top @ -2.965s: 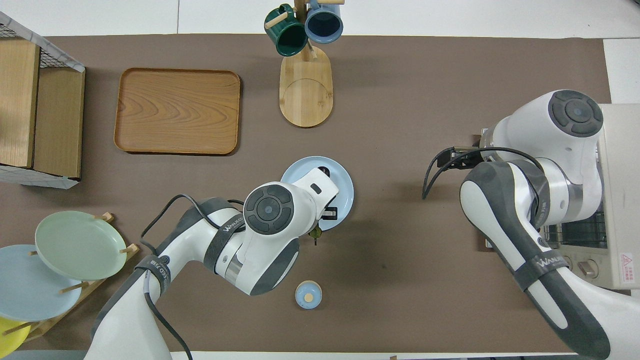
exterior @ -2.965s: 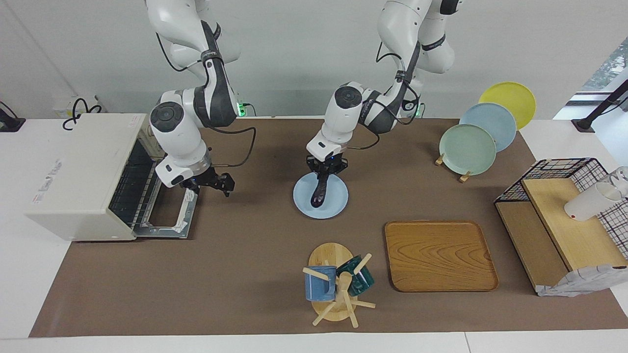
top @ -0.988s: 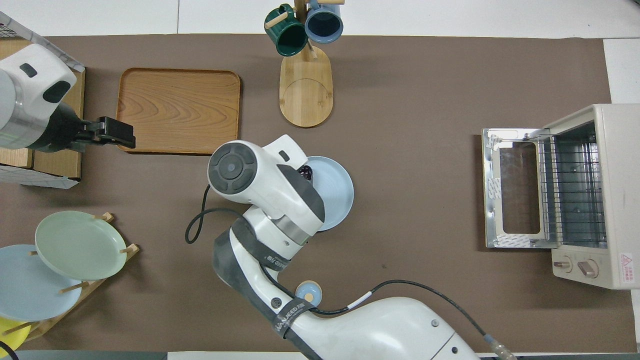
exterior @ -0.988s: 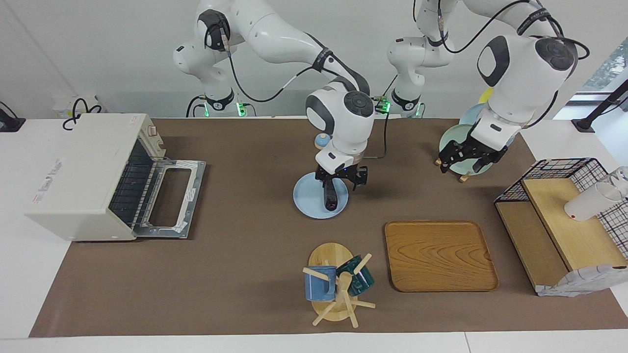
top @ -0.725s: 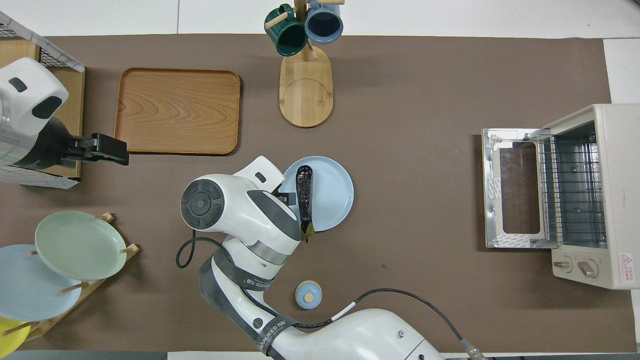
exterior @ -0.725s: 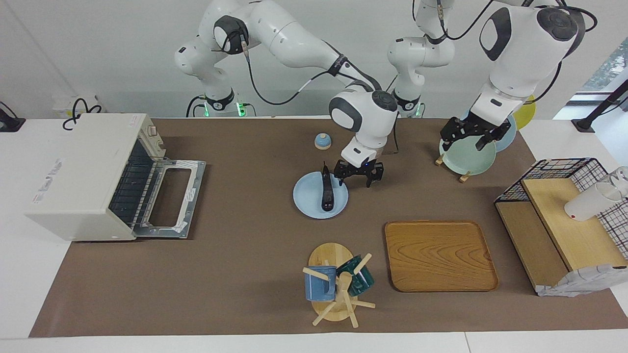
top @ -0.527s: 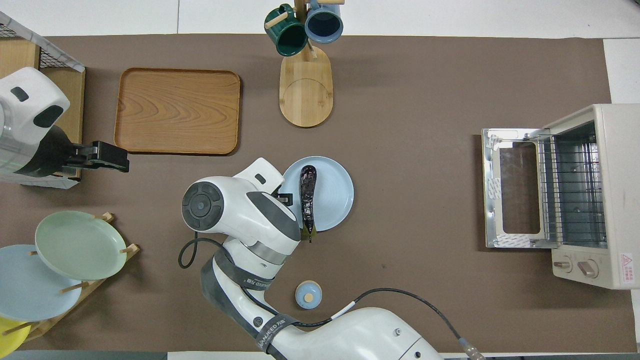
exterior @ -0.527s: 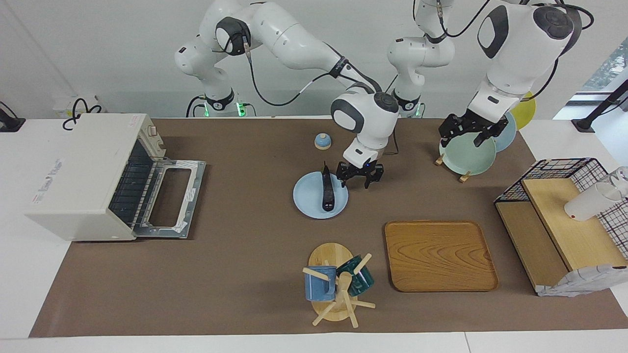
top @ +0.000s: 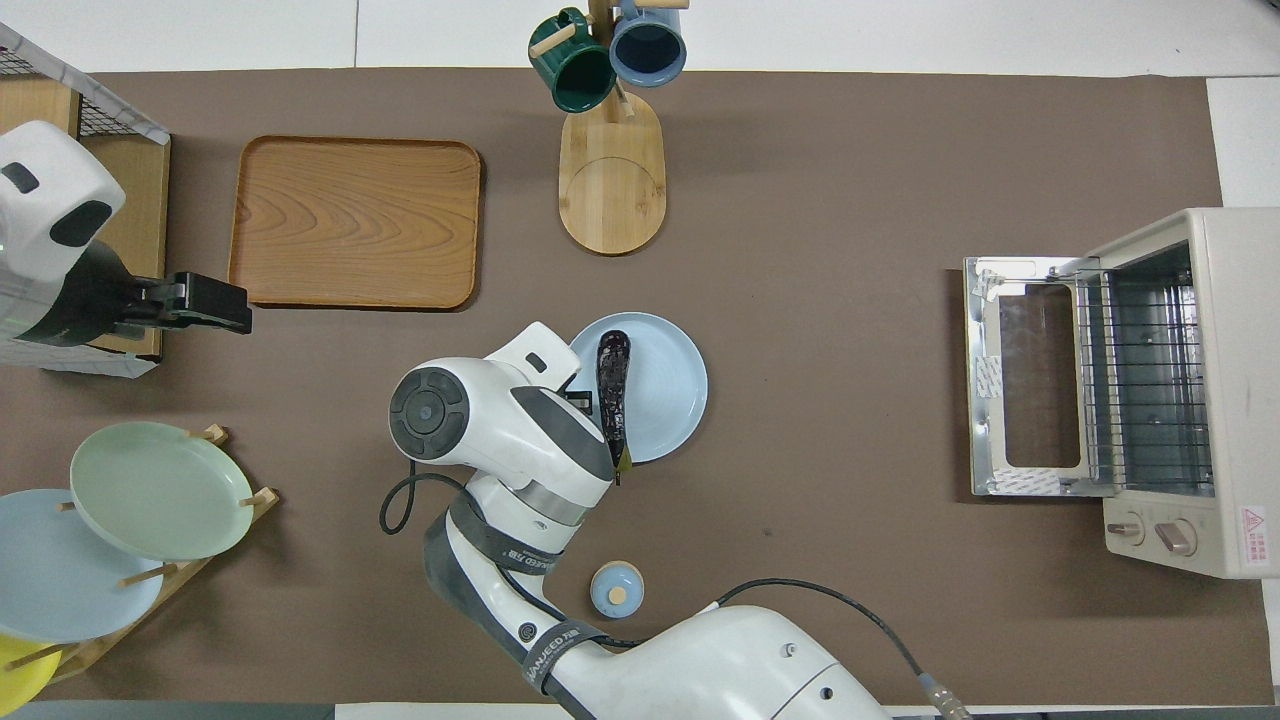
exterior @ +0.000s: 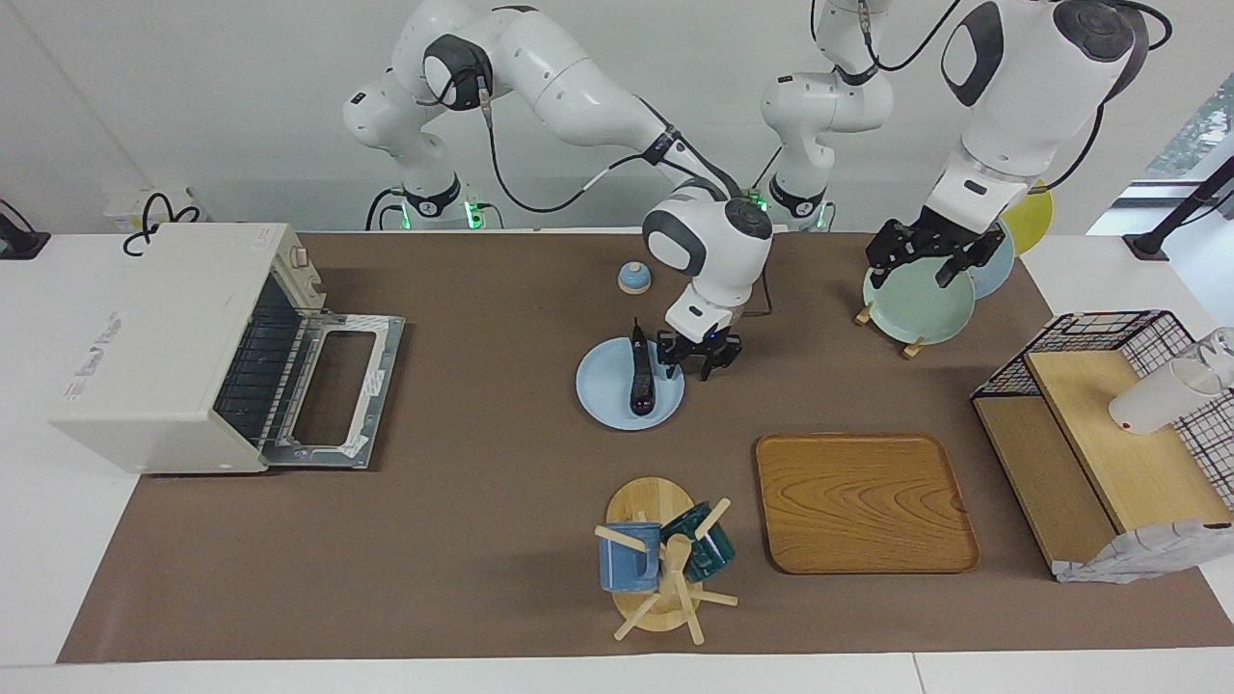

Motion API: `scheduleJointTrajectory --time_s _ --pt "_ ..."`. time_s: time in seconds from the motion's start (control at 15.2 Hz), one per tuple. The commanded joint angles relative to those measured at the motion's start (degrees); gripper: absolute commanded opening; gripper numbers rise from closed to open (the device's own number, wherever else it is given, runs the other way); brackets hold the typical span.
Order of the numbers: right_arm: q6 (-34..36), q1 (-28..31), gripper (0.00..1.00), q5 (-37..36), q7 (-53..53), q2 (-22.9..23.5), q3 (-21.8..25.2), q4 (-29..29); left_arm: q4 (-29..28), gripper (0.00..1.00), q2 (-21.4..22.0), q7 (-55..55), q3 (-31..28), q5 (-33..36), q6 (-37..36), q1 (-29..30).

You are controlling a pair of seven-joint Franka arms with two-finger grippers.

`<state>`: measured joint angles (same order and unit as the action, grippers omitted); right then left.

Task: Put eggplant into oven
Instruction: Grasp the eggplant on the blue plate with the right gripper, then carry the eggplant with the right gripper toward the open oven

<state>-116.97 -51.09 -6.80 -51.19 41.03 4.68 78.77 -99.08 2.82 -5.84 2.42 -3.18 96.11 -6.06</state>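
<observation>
The dark, slim eggplant (exterior: 639, 378) lies on the light blue plate (exterior: 603, 387) mid-table, its stem end pointing toward the robots. My right gripper (exterior: 699, 359) hangs low at the plate's rim, beside the eggplant on the side toward the left arm's end of the table. Its fingers stand apart with the plate's rim between them. In the overhead view the right wrist covers that gripper, next to the eggplant (top: 612, 395). My left gripper (exterior: 921, 253) is open and raised high near the tray and the shelf. The cream oven (exterior: 164, 347) stands at the right arm's end, its door (exterior: 337, 386) folded down open.
A small blue knobbed lid (exterior: 633, 278) sits nearer the robots than the plate. Farther out are a mug tree (exterior: 660, 564) and a wooden tray (exterior: 863, 501). A rack of plates (exterior: 916, 304) and a wire-and-wood shelf (exterior: 1109, 434) with a white cup (exterior: 1157, 395) stand toward the left arm's end.
My right gripper came from the oven door to beside the eggplant, and its fingers have drawn closer. The left gripper has left the eggplant, risen high and moved toward the shelf. The eggplant stays on the plate.
</observation>
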Motion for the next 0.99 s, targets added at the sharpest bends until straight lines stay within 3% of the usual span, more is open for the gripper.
scheduleJointTrajectory --time_s 0.0,0.07,0.46,0.72,0.92 --pt "0.1 0.2 0.12 -1.9 1.4 -1.1 -0.2 1.8 0.7 1.0 -0.4 0.7 0.2 1.9 -0.6 0.3" --pt "0.8 0.2 0.0 -2.6 1.4 -1.1 -0.2 1.8 0.8 1.0 -0.4 0.9 0.3 3.0 -0.6 0.2" --pt "10.0 0.5 0.0 -7.7 4.1 -2.9 -0.2 1.3 1.8 1.0 -0.6 1.9 0.4 3.4 -2.0 0.3" --pt "20.9 5.0 0.0 -8.0 8.3 -9.5 0.1 3.0 2.0 1.0 -0.6 1.5 0.5 2.9 -2.5 0.2" --pt "20.7 8.8 0.0 -8.1 11.1 -17.6 0.1 13.2 2.2 1.0 -0.4 1.4 0.5 2.3 -3.7 0.2"
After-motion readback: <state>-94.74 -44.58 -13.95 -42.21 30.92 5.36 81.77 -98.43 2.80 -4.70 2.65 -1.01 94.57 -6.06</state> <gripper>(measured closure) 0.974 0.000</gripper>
